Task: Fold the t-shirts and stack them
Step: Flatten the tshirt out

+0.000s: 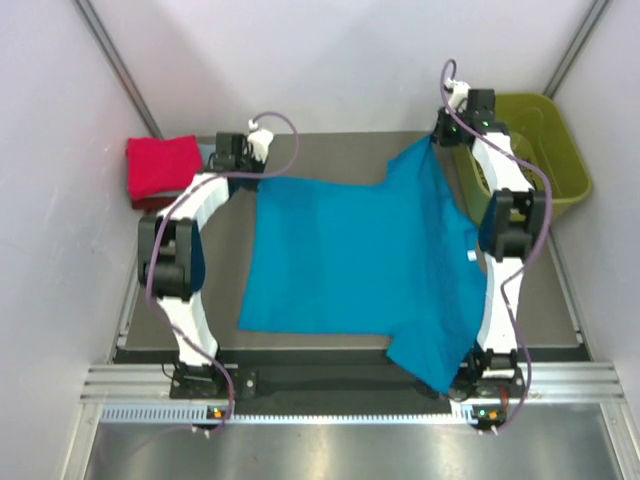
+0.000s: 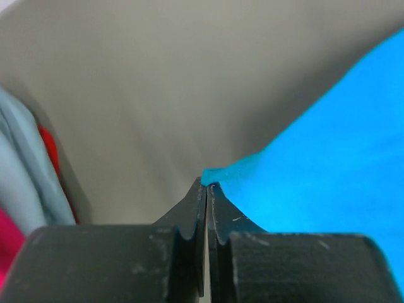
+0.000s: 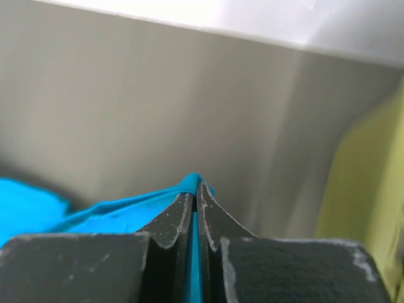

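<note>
Pinching the far edge of the teal t-shirt (image 1: 360, 260), the left gripper (image 2: 206, 185) and right gripper (image 3: 196, 183) were each clamped tight on cloth. The shirt spread across the table (image 1: 330, 150) (one part trailing over the near edge), and the folded red t-shirt (image 1: 160, 165) lay far left.

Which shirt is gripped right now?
The teal-blue t-shirt, spread open, pinched by the left gripper and right gripper; the red t-shirt lies folded, untouched.
</note>
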Available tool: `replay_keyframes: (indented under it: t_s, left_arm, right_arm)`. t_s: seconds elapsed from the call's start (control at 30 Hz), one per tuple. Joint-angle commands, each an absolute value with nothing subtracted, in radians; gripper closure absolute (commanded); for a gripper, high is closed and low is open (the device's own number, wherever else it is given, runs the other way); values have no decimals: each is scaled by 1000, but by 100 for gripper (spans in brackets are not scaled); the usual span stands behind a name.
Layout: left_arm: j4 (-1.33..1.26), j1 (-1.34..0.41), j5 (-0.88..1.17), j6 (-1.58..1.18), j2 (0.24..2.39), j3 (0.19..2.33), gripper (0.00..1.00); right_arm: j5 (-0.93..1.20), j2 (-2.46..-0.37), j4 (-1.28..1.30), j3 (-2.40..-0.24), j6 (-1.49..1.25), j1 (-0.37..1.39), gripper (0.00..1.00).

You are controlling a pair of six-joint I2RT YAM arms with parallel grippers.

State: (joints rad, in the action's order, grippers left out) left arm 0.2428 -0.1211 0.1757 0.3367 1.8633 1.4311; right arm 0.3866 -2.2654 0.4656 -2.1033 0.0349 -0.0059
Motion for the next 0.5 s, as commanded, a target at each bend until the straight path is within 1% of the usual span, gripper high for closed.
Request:
replay_keyframes:
  t_s: [0.0,0.03,0.1,0.2,0.3,0.47]
  left_arm:
    - [176,-92,158,348,1959,1633,100]
    - [186,-86,155,342,1991,1672,100]
    - [213,-69,144,333,2071,1770,100]
    - [224,-55,123,322,2140,1853,100]
    - [241,-46,114,302,2178,1908,100]
    - [239,-32,101,287,2200,1939,100]
  right_arm:
    - [385,-2406,522,-2366,67,28,100]
    - [365,-2431,500,-2416,63,32,100]
    - [351,-2462,445,-2411,35,35,100]
    - [310,-2477,323,-2372,-24,37,100]
    - [288,-2488,299,-2390,-32,52,100]
    - [265,-2497,242,-2407,-25,66,100]
